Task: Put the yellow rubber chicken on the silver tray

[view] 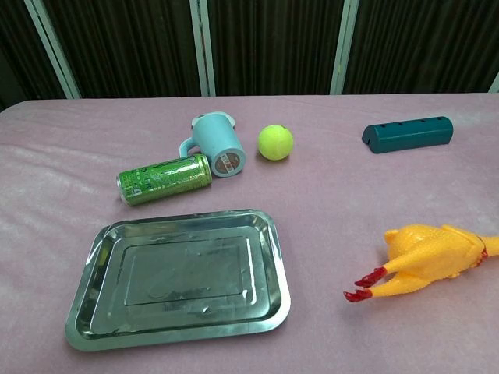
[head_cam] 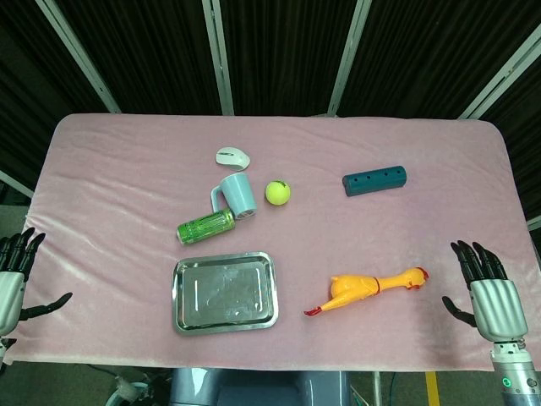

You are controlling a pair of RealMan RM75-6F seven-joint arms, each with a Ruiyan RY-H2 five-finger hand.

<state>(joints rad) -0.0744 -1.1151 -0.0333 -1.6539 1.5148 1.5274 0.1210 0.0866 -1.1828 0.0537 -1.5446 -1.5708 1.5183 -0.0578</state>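
The yellow rubber chicken (head_cam: 369, 289) lies on its side on the pink cloth, red feet toward the tray and red comb toward the right; the chest view shows the chicken (view: 427, 259) at the right edge. The empty silver tray (head_cam: 225, 292) sits to its left near the table's front, and the tray (view: 182, 276) fills the lower left of the chest view. My right hand (head_cam: 489, 292) hovers open at the table's right edge, a short way right of the chicken's head. My left hand (head_cam: 17, 275) is open at the far left edge. Neither hand touches anything.
Behind the tray lie a green can (head_cam: 205, 226), a tipped light blue mug (head_cam: 236, 194) and a yellow-green tennis ball (head_cam: 277, 193). A white computer mouse (head_cam: 232, 156) sits farther back. A dark teal block with holes (head_cam: 374, 180) lies at the back right.
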